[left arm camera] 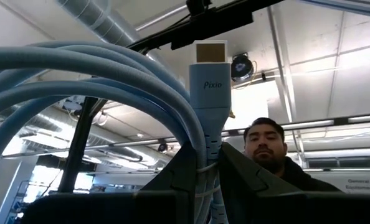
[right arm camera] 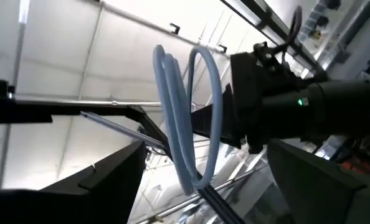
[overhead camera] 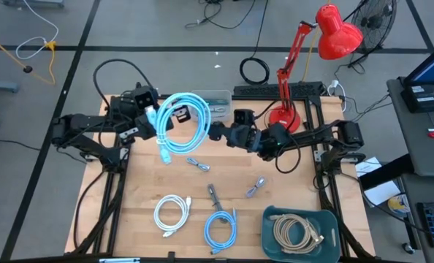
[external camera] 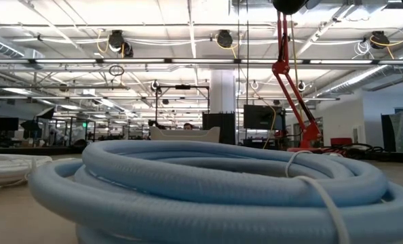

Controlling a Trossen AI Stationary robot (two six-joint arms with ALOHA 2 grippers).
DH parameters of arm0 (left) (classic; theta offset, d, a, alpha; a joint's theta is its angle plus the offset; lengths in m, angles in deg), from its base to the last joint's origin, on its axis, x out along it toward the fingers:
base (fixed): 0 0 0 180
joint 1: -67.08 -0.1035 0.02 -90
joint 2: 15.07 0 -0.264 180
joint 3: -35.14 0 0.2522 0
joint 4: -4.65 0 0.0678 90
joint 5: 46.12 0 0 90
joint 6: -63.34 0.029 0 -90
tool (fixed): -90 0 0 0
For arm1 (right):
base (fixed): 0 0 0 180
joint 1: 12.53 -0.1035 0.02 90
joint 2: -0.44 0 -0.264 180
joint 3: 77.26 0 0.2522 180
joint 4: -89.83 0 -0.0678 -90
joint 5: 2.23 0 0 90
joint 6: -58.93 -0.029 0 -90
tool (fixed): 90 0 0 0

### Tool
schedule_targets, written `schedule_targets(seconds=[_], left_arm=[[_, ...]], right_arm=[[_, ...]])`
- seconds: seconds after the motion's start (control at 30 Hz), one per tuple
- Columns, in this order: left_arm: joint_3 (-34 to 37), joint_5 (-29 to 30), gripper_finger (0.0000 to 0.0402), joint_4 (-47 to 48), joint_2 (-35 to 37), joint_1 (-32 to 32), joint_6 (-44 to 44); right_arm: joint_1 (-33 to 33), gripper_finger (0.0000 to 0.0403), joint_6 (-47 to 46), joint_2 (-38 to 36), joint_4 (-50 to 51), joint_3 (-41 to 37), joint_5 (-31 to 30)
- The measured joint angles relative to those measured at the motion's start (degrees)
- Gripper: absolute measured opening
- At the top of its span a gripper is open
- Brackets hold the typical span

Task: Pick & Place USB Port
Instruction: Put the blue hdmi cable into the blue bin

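High view overhead; low view table-level; wrist views upward, sharing blue cable coil (left arm camera: 98, 81).

I see a wooden table (overhead camera: 140, 186) carrying a white coiled cable (overhead camera: 172, 213), a small blue coiled cable (overhead camera: 221, 229), three loose grey cables (overhead camera: 197, 164), (overhead camera: 214, 194), (overhead camera: 256, 188), a green tray (overhead camera: 269, 235) of beige cable, and a red lamp (overhead camera: 284, 115).

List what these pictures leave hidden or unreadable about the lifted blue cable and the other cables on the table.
- Left gripper: its fingers clamp the lifted blue cable, but the coil's far side is cut off by the left wrist view's edge.
- Low view: a blue coil close to the lens blocks most of the table.
- High view: plug types on the small loose cables are too small.
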Motion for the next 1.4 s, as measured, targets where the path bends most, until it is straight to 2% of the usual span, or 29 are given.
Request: schedule_targets(seconds=[0.2, 0.47, 0.73, 0.9, 1.13, 1.27, 1.4], left_arm=[[0.0, 0.0, 0.0046, 0.4, 0.0, 0.0, 0.0], [0.0, -0.8, 0.0046, 3.7, -0.1, 0.2, 2.2], [0.0, -0.8, 0.0046, 5.0, -0.2, 0.2, 3.2], [0.0, -0.8, 0.0046, 5.2, -0.2, 0.2, 3.2], [0.0, -1.0, 0.0046, 11.0, -0.2, 1.9, 6.7], [0.0, -1.0, 0.0046, 11.1, -0.2, 2.3, 6.9], [0.0, -1.1, 0.0046, 11.0, -0.2, 1.9, 6.6]], right_arm=[[0.0, 0.0328, -2.7, -1.1, 3.5, 0.0, 1.9], [-1.2, 0.0328, 5.0, -2.4, 5.9, 1.8, -0.3], [-1.5, 0.0327, 6.3, -2.2, 13.9, 4.5, -0.1], [-1.4, 0.0327, 6.3, -2.2, 13.9, 4.5, -0.2], [-1.4, 0.0326, 6.2, -2.2, 13.9, 4.5, -1.4], [-1.6, 0.0315, 5.8, -2.2, 13.9, 4.5, -0.8], [-1.5, 0.0283, 4.9, -2.2, 13.9, 4.5, 0.1]])
